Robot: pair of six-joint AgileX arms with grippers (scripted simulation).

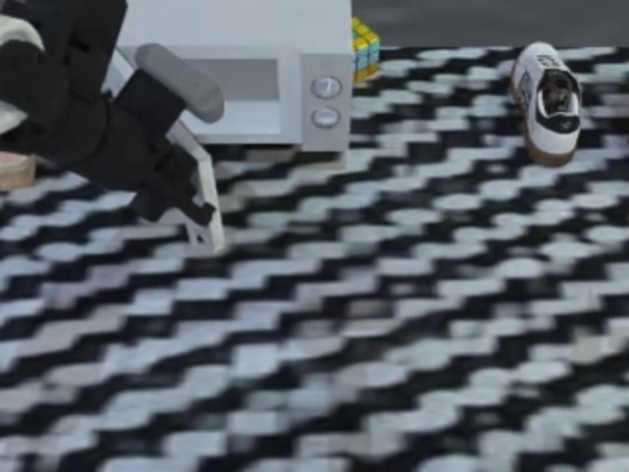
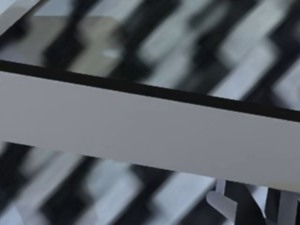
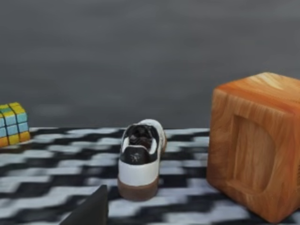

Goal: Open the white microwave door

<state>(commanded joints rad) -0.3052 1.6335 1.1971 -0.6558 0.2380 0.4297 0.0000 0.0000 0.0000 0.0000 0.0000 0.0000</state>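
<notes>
The white microwave point(image 1: 246, 39) stands at the back left, its two silver knobs point(image 1: 326, 101) on the strip at its right. Its door point(image 1: 209, 234) is swung out from the cavity toward the front left, seen edge-on from above. My left gripper point(image 1: 192, 208) reaches in from the left and is shut on the door's free edge. In the left wrist view the door point(image 2: 140, 126) fills the frame as a wide white band, with my left gripper point(image 2: 253, 206) clamped at its rim. My right arm is out of the top view; a dark part of my right gripper point(image 3: 93, 208) shows in its own wrist view.
A white and black shoe point(image 1: 546, 98) point(image 3: 139, 159) lies at the back right. A coloured puzzle cube point(image 1: 365, 47) point(image 3: 11, 123) sits beside the microwave. A wooden block point(image 3: 255, 145) stands close to the right wrist camera. A tan object point(image 1: 15, 169) shows at the left edge.
</notes>
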